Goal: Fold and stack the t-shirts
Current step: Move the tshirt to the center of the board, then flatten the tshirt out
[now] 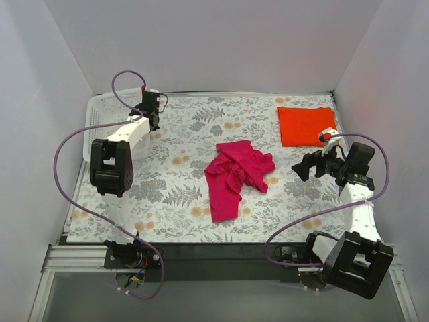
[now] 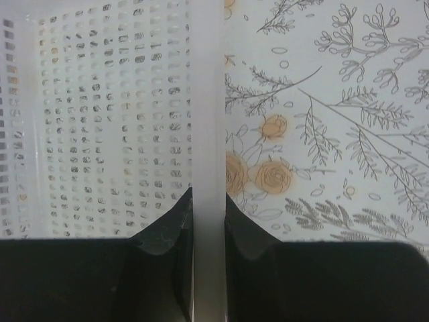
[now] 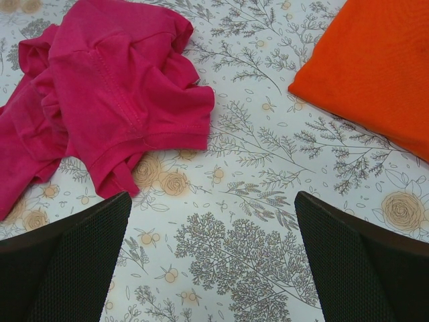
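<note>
Overhead, the left arm reaches forward into the upper left of the frame with its elbow raised, and the left pincer is clamped on the upright wall of the white plastic lattice basket, which stands at the far left corner of the floral-patterned desk. At the right of the frame the right arm bends inward, and the right pincer hangs with its jaws wide apart over the bare desk, touching nothing. A crumpled magenta-pink soft cloth t-shirt lies mid-frame, and a folded bright orange-red cloth t-shirt lies flat at the upper right, well apart from it.
</note>
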You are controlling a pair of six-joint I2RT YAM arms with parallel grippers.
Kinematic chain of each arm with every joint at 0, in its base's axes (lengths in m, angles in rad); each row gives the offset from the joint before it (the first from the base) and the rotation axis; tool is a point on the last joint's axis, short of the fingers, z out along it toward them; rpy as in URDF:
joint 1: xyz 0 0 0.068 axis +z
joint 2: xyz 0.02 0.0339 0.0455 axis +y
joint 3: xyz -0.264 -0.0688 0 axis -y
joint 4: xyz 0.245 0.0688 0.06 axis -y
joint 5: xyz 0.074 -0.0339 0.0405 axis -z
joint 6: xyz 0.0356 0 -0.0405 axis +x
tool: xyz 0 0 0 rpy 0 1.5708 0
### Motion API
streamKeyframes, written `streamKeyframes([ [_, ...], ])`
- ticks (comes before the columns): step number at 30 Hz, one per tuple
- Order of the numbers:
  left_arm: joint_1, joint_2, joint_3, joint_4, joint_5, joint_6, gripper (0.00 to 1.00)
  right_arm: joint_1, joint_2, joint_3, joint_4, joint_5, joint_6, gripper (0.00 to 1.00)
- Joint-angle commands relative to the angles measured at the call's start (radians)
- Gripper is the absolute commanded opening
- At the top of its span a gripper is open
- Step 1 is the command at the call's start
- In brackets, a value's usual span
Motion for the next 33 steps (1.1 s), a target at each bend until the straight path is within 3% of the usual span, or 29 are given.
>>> streamKeyframes([
  [1,-0.006,0.048,0.101,0.002,-0.046,-0.022,0.0,-0.005,-0.003,0.037,0.006,-0.022,-0.001,0.98],
  [8,0.037,0.102,0.167,0.053,0.013,0.099,0.0,-0.005,0.003,0.034,0.006,-0.025,-0.002,0.98],
  [16,0.11,0.123,0.149,0.066,0.196,0.163,0.0,-0.005,0.017,0.031,0.006,-0.04,-0.005,0.98],
  [26,0.116,0.174,0.155,0.106,0.196,0.225,0.01,-0.006,0.026,0.03,0.003,-0.043,-0.005,0.98],
  [28,0.116,0.168,0.156,0.105,0.205,0.214,0.11,-0.006,0.026,0.03,0.005,-0.045,-0.005,0.98],
  [29,0.116,0.163,0.156,0.105,0.208,0.196,0.31,-0.006,0.026,0.03,0.005,-0.045,-0.005,0.98],
  [33,0.104,0.116,0.161,0.1,0.246,0.143,0.56,-0.006,0.025,0.031,-0.001,-0.049,-0.016,0.98],
])
